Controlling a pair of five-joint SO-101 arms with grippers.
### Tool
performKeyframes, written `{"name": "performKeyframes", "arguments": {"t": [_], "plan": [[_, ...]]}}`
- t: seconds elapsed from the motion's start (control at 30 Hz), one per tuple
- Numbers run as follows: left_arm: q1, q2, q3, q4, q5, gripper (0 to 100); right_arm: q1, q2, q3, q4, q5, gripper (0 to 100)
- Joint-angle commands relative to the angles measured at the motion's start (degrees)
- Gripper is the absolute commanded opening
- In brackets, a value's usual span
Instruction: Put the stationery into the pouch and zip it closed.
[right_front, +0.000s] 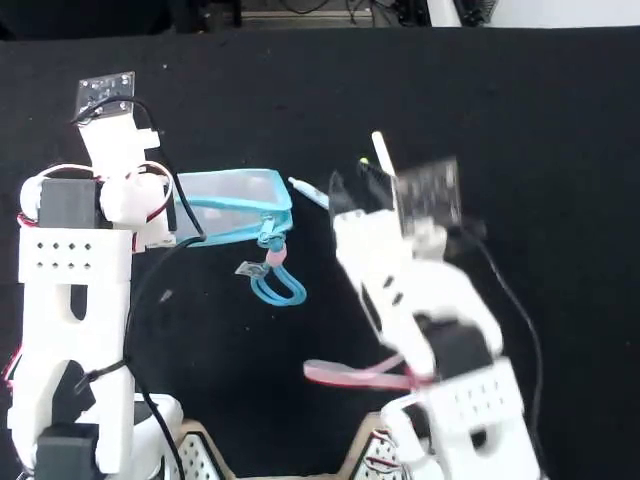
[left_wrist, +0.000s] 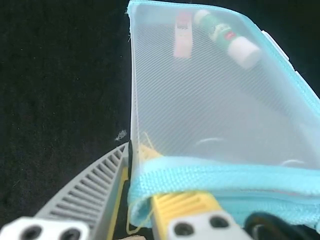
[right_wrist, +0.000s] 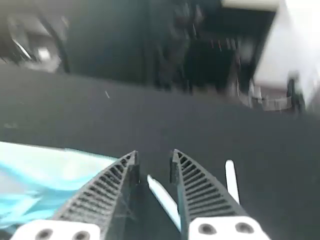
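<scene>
Black tablecloth (right_front: 560, 120); white pen (right_front: 308, 190) just beside pouch (right_front: 235, 200).

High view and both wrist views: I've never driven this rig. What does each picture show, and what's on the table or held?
The left arm and right arm are white robot arms side by side at a black table. The high view looks down from a fixed camera. Each wrist view comes from a camera on one arm, looking along its tool. The left tool is clamped on one end of the turquoise mesh pouch, which holds a glue stick and a small pink item. The right tool is open, with a white pen lying on the table beyond its fingers beside the pouch. A second white pen lies nearby.
</scene>
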Motion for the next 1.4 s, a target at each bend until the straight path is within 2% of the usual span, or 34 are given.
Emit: {"name": "performKeyframes", "arguments": {"t": [0.0, 0.27, 0.37, 0.7, 0.9, 1.1, 1.27, 1.37], "plan": [[0.04, 0.79, -0.92, 0.44, -0.53, 3, 2.90, 17.45, -13.14, 4.31, -1.49, 9.3], [0.04, 0.79, -0.92, 0.44, -0.53, 3, 10.81, 39.52, -28.26, 8.53, -0.88, 9.3], [0.04, 0.88, -0.84, 0.44, -0.53, 3, 13.27, 46.20, -33.71, 10.46, 1.85, 9.3], [0.04, 0.88, 0.84, 0.35, -0.53, 3, 13.71, 69.32, -54.11, 22.33, 5.54, 9.3], [0.04, 0.70, 0.92, 0.35, -0.53, 3, 12.84, 80.22, -62.46, 25.41, 8.79, 9.3], [0.04, 0.88, 0.92, 0.35, -0.53, 3, 9.05, 85.32, -67.91, 32.09, 17.76, 9.1], [0.04, 0.88, 1.01, 0.35, -0.53, 3, 3.69, 86.73, -67.82, 37.80, 30.59, 9.1], [0.04, 0.88, 1.01, 0.35, -0.53, 3, 3.69, 88.75, -67.82, 36.31, 31.82, 9.2]]}}
